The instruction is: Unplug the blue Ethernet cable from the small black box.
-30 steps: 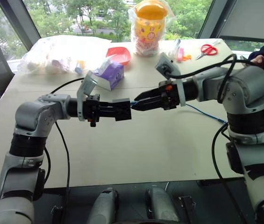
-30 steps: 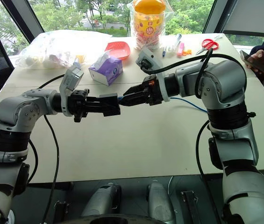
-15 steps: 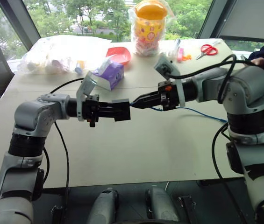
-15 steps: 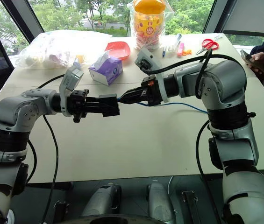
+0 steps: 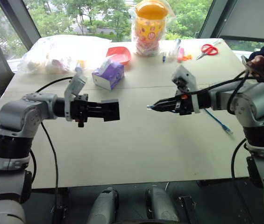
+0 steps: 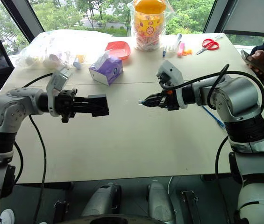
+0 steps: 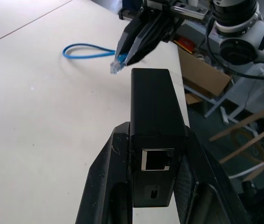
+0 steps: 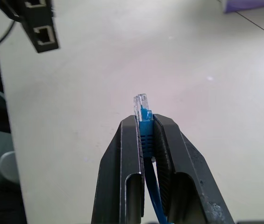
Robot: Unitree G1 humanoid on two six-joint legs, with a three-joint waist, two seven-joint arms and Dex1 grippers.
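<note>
The unplugging looks done: the right claw pinches the clear plug end of the blue Ethernet cable in mid-air, well apart from the small black box. That box sits clenched in the left claw above the counter, its port empty. Only setting things down seems left.

Both arms are raised over the table, bent inward so the grippers point at each other with a clear gap between them. The left gripper is held about level, pointing right, its two black fingers clamped on the small black box. The right gripper angles slightly downward and to the left, fingers pinched tight on the plug end of the blue Ethernet cable.
</note>
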